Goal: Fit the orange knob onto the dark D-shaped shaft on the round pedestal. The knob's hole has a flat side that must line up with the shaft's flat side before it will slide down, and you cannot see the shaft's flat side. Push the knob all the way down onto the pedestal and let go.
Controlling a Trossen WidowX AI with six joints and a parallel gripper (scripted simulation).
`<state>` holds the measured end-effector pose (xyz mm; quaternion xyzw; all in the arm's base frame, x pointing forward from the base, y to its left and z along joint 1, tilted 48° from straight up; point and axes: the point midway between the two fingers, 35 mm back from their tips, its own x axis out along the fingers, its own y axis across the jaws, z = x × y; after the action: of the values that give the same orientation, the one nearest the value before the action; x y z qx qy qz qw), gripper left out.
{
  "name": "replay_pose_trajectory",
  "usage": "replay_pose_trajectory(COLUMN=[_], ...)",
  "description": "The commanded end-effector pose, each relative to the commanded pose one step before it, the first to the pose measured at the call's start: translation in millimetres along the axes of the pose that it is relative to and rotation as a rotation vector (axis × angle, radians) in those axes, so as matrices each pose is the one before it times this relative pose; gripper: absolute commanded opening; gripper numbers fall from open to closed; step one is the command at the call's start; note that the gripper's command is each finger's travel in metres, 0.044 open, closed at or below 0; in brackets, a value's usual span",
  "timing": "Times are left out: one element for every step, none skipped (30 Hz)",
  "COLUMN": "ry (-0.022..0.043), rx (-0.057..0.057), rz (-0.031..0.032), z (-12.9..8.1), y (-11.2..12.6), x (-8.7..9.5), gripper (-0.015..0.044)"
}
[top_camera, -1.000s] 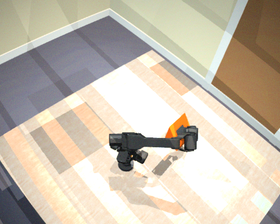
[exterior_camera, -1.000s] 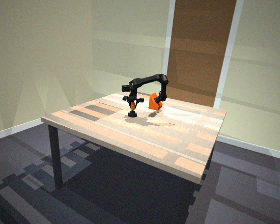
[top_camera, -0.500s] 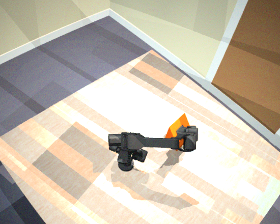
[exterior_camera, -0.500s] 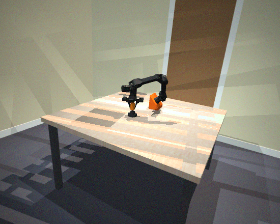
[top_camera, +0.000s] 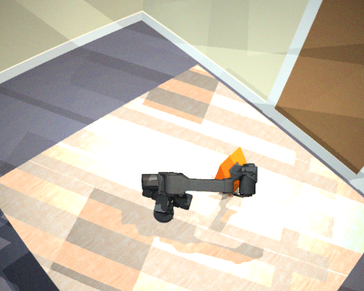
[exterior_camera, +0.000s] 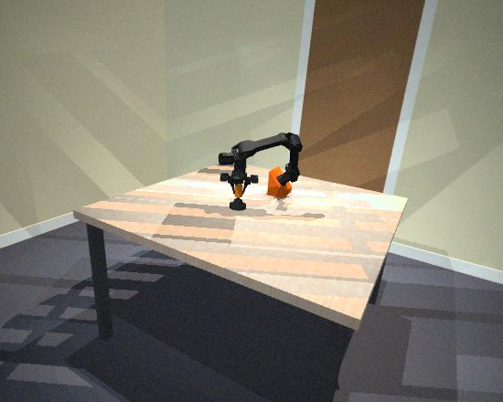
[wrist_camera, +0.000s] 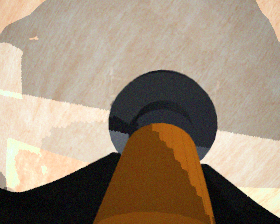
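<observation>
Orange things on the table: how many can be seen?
2: the knob, held in the end effector above the pedestal, and an orange block beside the arm's base. None seems hidden.
</observation>
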<state>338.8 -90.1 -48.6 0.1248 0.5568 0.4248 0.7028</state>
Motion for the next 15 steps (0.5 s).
replay_pose_trajectory(ry=[-0.00452,0.00003,0.00002,0.0,0.0,0.0,0.0,-0.00001,-0.00001,-0.00002,-0.00002,-0.00002,-0.00002,-0.00002,-0.00001], rx=[-0.1106,-0.0304,-0.0103,0.0,0.0,0.0,0.0,0.0,0.0,0.0,0.0,0.0,0.0,0.0,0.0], rz=[-0.00414,0.00003,0.0,-0.00001,0.00001,0.0,0.0,0.0,0.0,0.0,0.0,0.0,0.0,-0.00001,-0.00002], z=[-1.55,-0.61,-0.36,-0.01,-0.04,0.0,0.0,0.02,0.07,0.07,0.08,0.07,0.04,0.02,-0.09], y=[1.7,0.72,0.12,-0.18,0.24,0.0,0.0,-0.08,-0.19,-0.21,-0.24,-0.27,-0.3,-0.47,-0.61], x=[-3.75,-0.16,-0.02,0.03,0.0,0.0,0.0,0.22,0.26,0.34,0.38,0.42,0.44,0.43,0.48], gripper=[0.0,0.0,0.0,0.0,0.0,0.0,0.0,0.0,0.0,0.0,0.0,0.0,0.0,0.0,0.0])
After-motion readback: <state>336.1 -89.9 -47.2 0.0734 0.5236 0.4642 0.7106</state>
